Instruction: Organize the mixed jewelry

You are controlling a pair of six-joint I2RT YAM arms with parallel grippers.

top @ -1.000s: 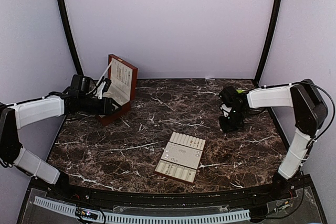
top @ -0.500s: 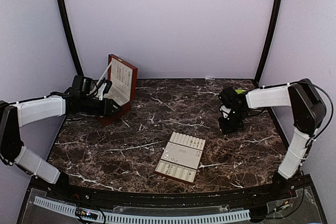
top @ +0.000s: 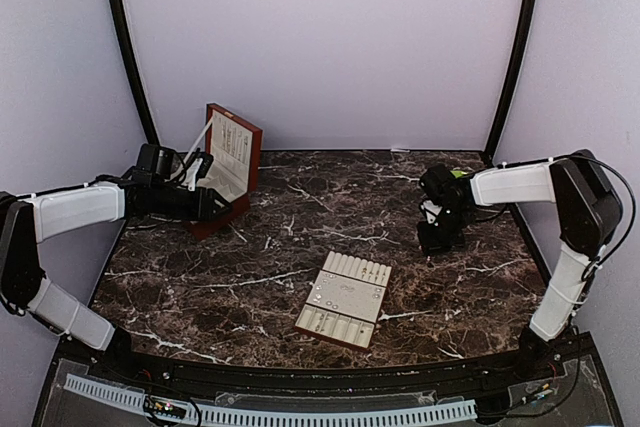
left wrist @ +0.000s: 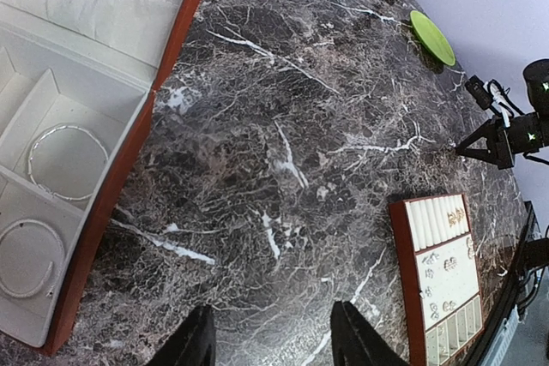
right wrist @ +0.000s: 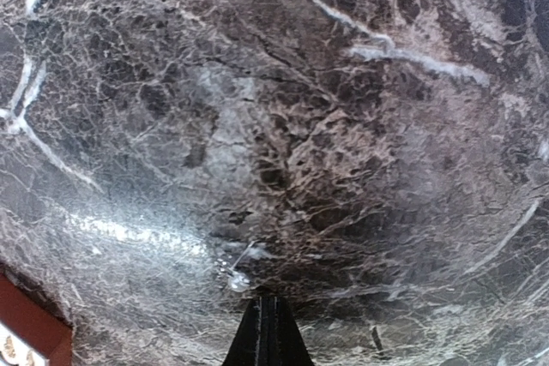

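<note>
**Reaching for a stray.** The right gripper [right wrist: 268,306] is down at the marble table [top: 300,207], off to the right of the slotted tray [top: 345,299] and a little behind it. Its two fingers are pressed together into a single point with no gap showing. A small silvery piece of jewelry [right wrist: 238,280] lies on the stone just beside that point. It looks to be outside the pinch rather than in it, though whether some thin part is caught cannot be told. More small pieces [left wrist: 446,273] sit on the flat middle panel of the tray.

Well to the left of the tray, the left gripper [left wrist: 273,308] hangs by the open wooden box [top: 228,162], fingers apart and nothing between them. Two thin hoops [left wrist: 69,126] rest in the box's pale compartments. A green disc [left wrist: 431,38] lies beyond the tray, toward the back right.

The step in hand appears to be lifting the loose piece off the stone and carrying it to the tray. The danger is that the fingers seem closed beside it, so a lift may come up empty. The tips could also flick so tiny and light a thing across the slick marble, where it would be hard to spot among the pale veins. If only a thin stem is nipped, it could slip free on the way to the tray.
</note>
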